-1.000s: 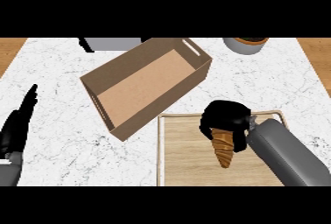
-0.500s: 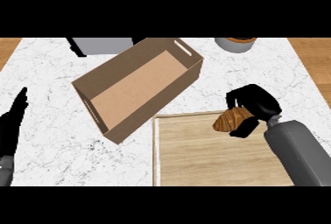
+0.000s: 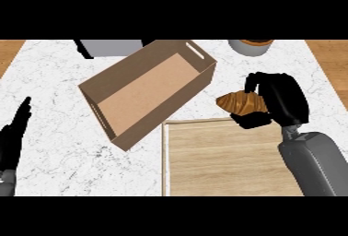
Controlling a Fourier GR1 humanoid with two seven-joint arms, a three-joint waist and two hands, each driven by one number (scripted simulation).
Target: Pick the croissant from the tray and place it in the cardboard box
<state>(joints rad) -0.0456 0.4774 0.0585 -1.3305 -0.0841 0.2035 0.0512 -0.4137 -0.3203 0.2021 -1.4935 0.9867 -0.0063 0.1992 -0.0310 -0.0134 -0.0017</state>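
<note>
Left hand point(image 3: 14, 138): at the left edge, fingers straight, holding nothing, resting. Cardboard box point(image 3: 146, 94): centre, set at an angle, open top ready to receive. Tray point(image 3: 221, 156): near right, nothing on it. Right hand point(image 3: 275, 99): fingers curled round the croissant point(image 3: 239, 102), held just past the tray's far edge, right of the box.

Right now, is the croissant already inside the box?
No, the right hand holds the croissant beside the box, above the tray's far edge.
</note>
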